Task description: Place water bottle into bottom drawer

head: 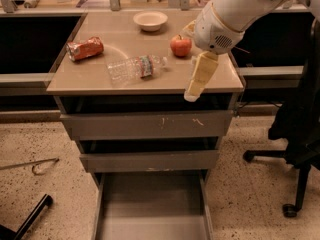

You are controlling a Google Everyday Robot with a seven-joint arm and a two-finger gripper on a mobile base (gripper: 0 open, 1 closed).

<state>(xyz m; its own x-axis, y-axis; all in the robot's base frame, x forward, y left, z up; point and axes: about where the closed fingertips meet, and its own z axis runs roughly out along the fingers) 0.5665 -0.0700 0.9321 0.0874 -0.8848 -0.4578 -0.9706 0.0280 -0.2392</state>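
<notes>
Camera view showed my gripper (192, 91) hanging over the cabinet top (90, 81) near its front right corner, holding nothing. It was open. The water bottle (136, 68) lay on its side to the gripper's left in the view, lengthwise across the top with its cap end nearer. The bottom drawer (150, 199) stood open below.

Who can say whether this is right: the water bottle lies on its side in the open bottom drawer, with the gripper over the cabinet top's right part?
Wrong in one respect. The camera view shows the water bottle lying on its side on the cabinet top, not in the open bottom drawer. The gripper does hang over the top's right part.
</notes>
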